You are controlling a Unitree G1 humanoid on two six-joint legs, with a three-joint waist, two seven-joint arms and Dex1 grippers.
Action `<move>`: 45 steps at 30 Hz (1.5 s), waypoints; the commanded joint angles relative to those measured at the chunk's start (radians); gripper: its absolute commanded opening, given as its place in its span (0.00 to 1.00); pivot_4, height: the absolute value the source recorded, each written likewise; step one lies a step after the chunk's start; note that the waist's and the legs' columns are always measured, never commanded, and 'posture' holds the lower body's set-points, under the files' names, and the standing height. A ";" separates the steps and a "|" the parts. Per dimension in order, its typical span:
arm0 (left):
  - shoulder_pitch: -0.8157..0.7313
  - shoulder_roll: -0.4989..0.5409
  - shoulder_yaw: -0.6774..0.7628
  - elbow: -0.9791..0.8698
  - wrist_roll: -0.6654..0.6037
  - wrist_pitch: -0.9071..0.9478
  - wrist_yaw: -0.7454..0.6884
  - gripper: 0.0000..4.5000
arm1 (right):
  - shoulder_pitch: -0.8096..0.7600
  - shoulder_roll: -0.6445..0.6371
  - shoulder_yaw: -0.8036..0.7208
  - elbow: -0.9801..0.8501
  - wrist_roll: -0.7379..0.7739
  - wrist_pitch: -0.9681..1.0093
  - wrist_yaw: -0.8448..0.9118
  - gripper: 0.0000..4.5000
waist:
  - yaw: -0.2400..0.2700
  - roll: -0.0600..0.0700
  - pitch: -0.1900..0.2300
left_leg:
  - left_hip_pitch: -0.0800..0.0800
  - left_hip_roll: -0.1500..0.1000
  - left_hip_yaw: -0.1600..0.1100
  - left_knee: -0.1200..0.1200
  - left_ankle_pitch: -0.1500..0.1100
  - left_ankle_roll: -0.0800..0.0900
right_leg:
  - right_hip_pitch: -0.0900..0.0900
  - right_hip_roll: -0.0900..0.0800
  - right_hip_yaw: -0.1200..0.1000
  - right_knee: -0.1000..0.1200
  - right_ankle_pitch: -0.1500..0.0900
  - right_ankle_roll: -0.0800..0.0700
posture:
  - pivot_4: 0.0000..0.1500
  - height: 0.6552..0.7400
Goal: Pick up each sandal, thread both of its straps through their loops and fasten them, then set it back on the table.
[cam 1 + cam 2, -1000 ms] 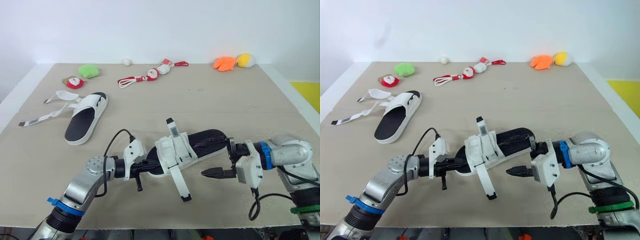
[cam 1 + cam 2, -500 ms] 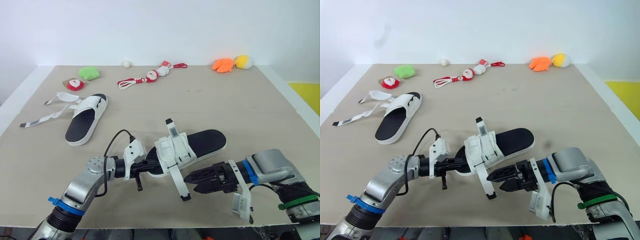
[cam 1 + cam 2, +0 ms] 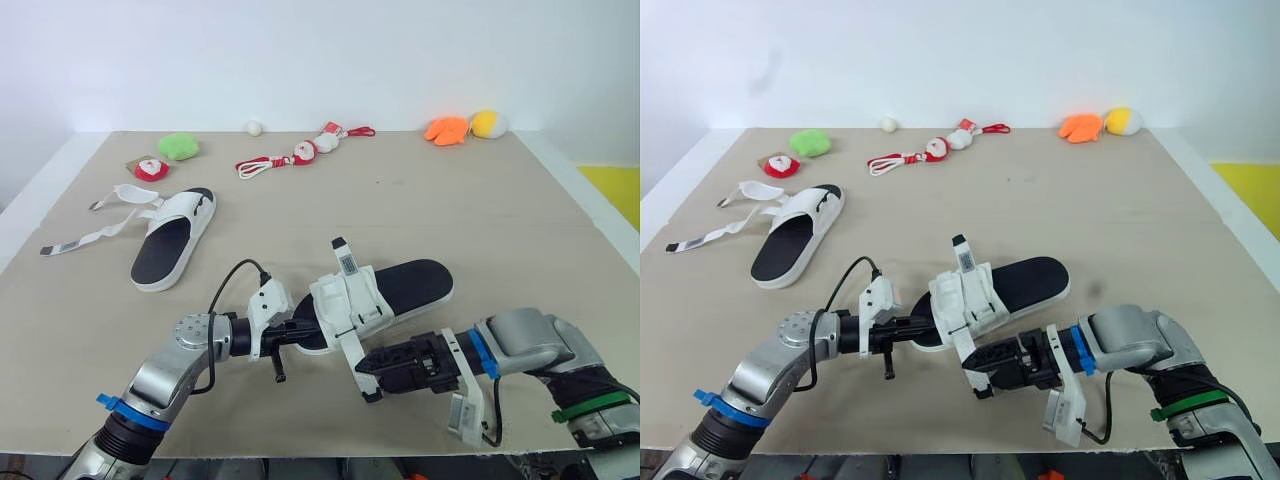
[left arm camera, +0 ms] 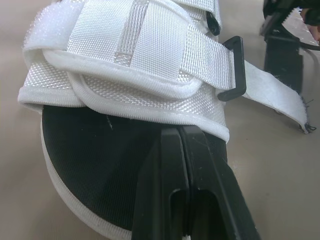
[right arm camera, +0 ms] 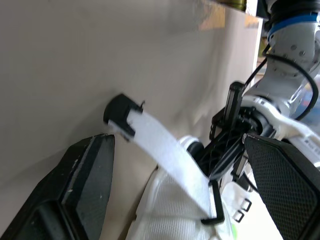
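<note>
The near sandal (image 3: pixel 395 290), white with a black footbed, lies tilted in the middle front of the table. My left gripper (image 3: pixel 298 336) is shut on its sole edge at the strapped end; the left wrist view shows the black fingers (image 4: pixel 172 165) pressed together on the sole under the folded straps. One strap (image 5: pixel 162 152) hangs through a black loop (image 4: pixel 234 67) down to the table, ending in a black tip (image 5: pixel 119 112). My right gripper (image 3: pixel 368 368) stands open around that strap's lower end. The second sandal (image 3: pixel 172 240) lies at the left, its straps (image 3: pixel 95 232) spread loose.
Small toys line the table's far edge: a green plush (image 3: pixel 178 146), a red and white one (image 3: pixel 150 167), a red and white rope toy (image 3: pixel 300 152), a white ball (image 3: pixel 254 127), an orange (image 3: pixel 448 128) and a yellow plush (image 3: pixel 490 122). The front table edge (image 3: pixel 300 455) is close.
My right gripper has swung from beside the sandal's heel leftwards to the hanging strap's end, now open around it. The left gripper and sandal have stayed put.
</note>
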 commanded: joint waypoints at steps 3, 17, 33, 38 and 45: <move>0.031 0.002 -0.053 0.040 0.025 0.035 -0.002 0.00 | 0.004 -0.004 0.034 -0.047 -0.055 0.035 -0.064 0.93 | 0.000 0.000 0.000 | 0.001 0.000 0.000 0.000 0.000 0.000 | 0.000 0.000 0.000 0.000 0.000 0.000 | 1.00 1.00; 0.028 0.002 -0.053 0.046 0.027 0.033 -0.003 0.00 | 0.000 -0.189 0.234 -0.177 0.169 0.212 -0.121 0.01 | 0.000 0.002 0.000 | 0.001 -0.002 0.000 0.000 0.000 0.000 | 0.000 -0.001 0.001 0.000 0.000 0.001 | 1.00 1.00; 0.027 0.011 -0.049 0.053 0.031 0.022 -0.007 0.00 | -0.344 -0.202 0.151 -0.494 1.458 1.931 0.108 0.01 | 0.002 0.003 0.002 | -0.006 -0.002 -0.004 0.001 -0.001 0.001 | -0.003 -0.002 -0.002 0.001 -0.002 0.001 | 1.00 1.00; 0.029 0.010 -0.049 0.048 0.032 0.024 -0.006 0.00 | -0.526 -0.036 0.081 -0.328 1.538 2.255 0.004 0.01 | 0.001 0.004 0.004 | -0.012 -0.001 -0.007 0.001 -0.001 0.001 | -0.009 -0.001 -0.005 0.001 0.002 0.005 | 1.00 1.00; 0.036 0.010 -0.048 0.036 0.031 0.028 0.001 0.00 | -0.579 0.072 0.052 -0.228 1.407 2.478 -0.094 0.01 | -0.001 0.005 0.004 | -0.013 0.001 -0.008 0.000 -0.001 0.001 | -0.011 0.003 -0.006 0.001 0.001 0.005 | 1.00 1.00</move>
